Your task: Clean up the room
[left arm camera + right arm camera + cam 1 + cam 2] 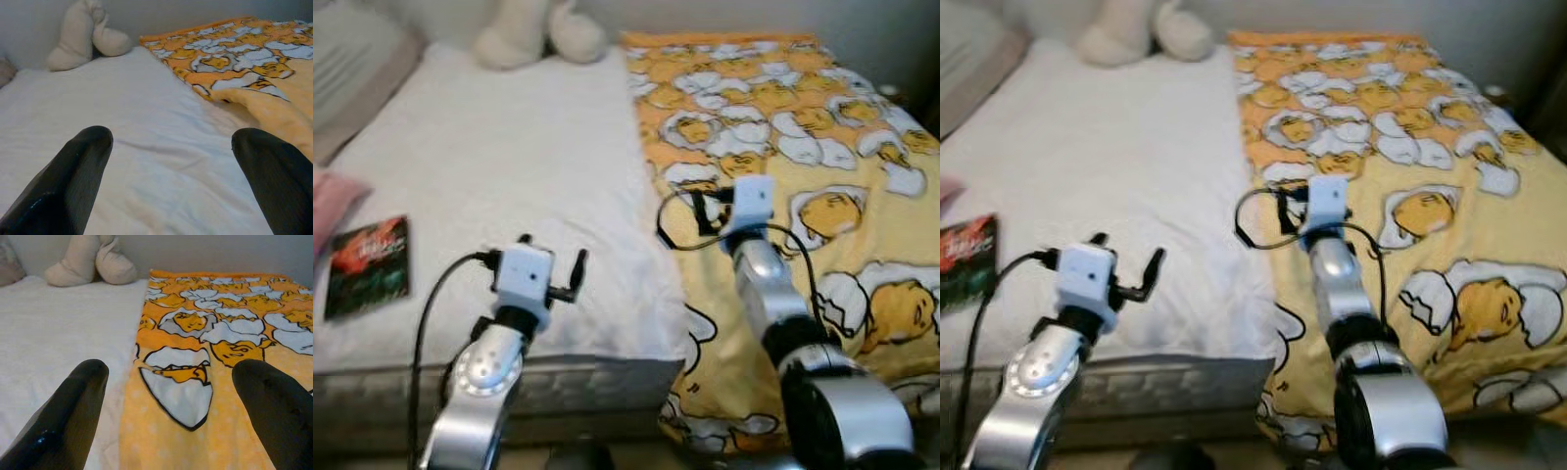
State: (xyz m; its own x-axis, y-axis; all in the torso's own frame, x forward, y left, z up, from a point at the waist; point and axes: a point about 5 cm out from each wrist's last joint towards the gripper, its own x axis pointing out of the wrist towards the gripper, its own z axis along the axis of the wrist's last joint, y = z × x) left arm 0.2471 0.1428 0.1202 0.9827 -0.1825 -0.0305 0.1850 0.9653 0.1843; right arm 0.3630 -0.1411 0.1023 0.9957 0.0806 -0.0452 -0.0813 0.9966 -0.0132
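Both hands are out over the bed (509,147) — left hand (171,186) spread wide above the white sheet, nothing in it, right hand (171,416) just as wide over the edge of the yellow blanket (822,137). The blanket covers the half of the bed ahead of the right hand. A book (369,266) lies on the sheet, off to the left hand's outer side, and a plush (538,34) sits far ahead at the wall.

White bed sheet (509,166) matt cloth, lightly creased; yellow blanket (822,196) beside it soft printed fabric (egg pattern). Book (369,266) on sheet glossy paper cover. Fingers (63,186) smooth glossy black plastic.
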